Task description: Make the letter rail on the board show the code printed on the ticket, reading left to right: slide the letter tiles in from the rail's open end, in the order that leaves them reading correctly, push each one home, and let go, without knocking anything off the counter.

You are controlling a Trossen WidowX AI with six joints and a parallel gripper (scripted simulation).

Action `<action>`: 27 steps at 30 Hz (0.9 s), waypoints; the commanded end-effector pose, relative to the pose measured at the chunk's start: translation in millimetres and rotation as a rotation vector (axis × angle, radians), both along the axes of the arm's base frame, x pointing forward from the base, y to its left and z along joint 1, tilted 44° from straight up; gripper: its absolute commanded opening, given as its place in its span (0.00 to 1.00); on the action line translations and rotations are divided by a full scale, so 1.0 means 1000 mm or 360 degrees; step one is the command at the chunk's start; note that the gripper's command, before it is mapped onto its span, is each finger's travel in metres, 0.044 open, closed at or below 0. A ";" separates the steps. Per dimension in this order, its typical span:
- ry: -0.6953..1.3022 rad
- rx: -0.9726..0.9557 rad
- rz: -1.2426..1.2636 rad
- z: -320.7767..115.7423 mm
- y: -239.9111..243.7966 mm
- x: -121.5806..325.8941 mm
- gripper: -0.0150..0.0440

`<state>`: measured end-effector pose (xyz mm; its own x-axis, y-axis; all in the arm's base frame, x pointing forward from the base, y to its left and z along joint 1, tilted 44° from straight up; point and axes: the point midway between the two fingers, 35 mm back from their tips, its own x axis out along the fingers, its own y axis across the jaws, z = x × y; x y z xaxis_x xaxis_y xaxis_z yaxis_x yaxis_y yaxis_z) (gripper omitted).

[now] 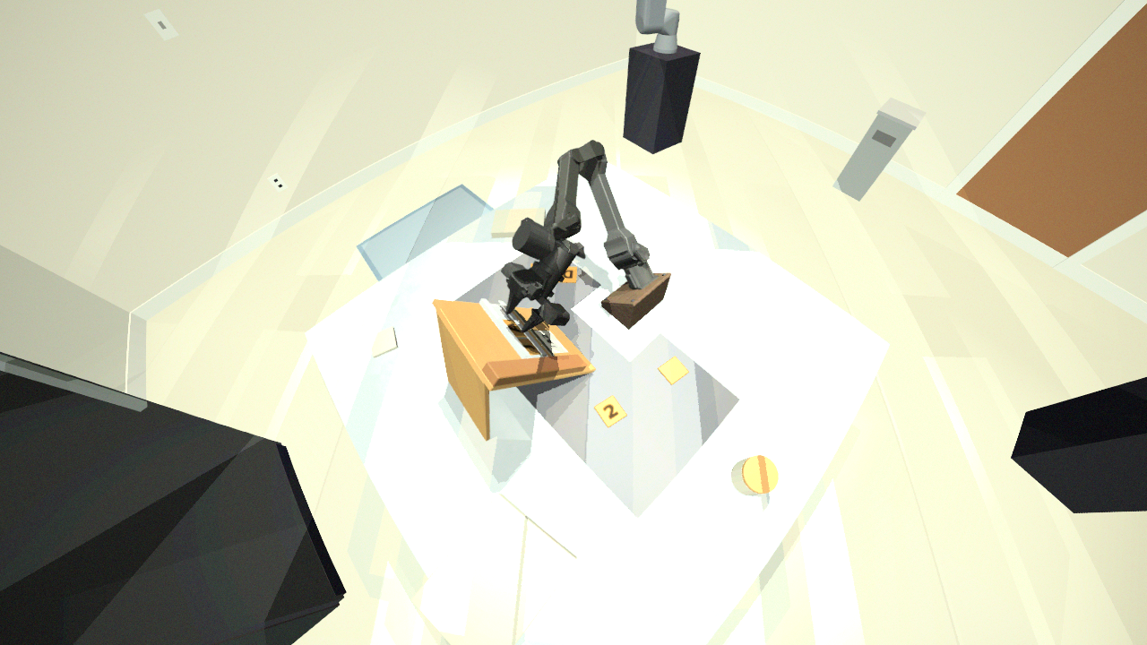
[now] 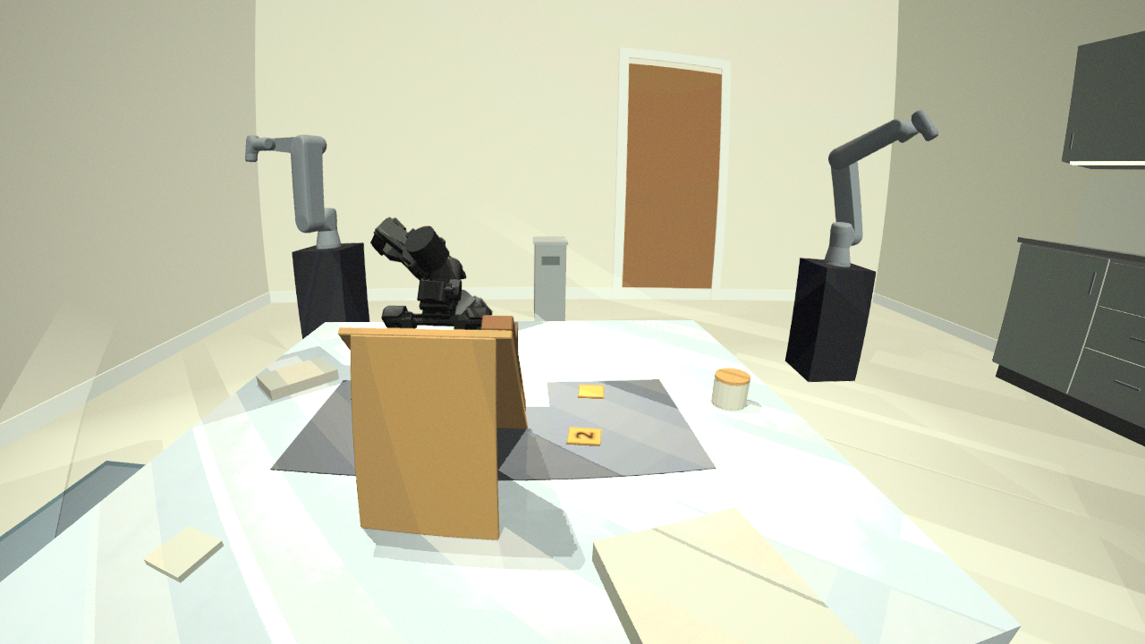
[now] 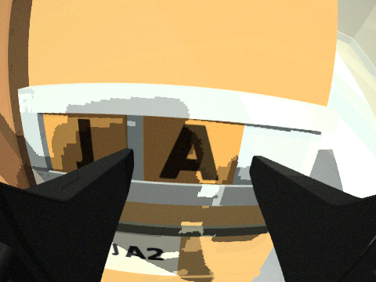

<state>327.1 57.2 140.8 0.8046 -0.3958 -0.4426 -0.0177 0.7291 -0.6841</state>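
The gripper [image 1: 520, 319] [image 2: 436, 317] [image 3: 193, 161] stands open around the A tile [image 3: 189, 153], holding nothing; the tile sits in the rail [image 1: 498, 324] [image 3: 219, 98], apart from the J tile [image 3: 84, 137]. It looks light, stiff and perhaps slick, best taken by its side edges, though shadow makes its finish hard to judge. Beyond, the 2 tile [image 1: 610, 411] [image 2: 583, 436] lies flat on a grey mat [image 1: 642, 449] [image 2: 632, 448] over the glossy white counter [image 1: 802, 353] [image 2: 632, 344]; farther back, pale walls frame a brown door [image 1: 1066, 136] [image 2: 672, 176].
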 end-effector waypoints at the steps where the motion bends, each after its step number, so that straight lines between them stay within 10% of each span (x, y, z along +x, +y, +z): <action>1: -0.0003 0.0001 -0.0006 0.001 0.001 -0.003 0.75; 27: -0.0001 0.0002 -0.0006 0.008 0.011 -0.019 0.75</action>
<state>310.1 68.6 146.6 0.8035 -0.3952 -0.4452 -0.0206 0.7289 -0.6843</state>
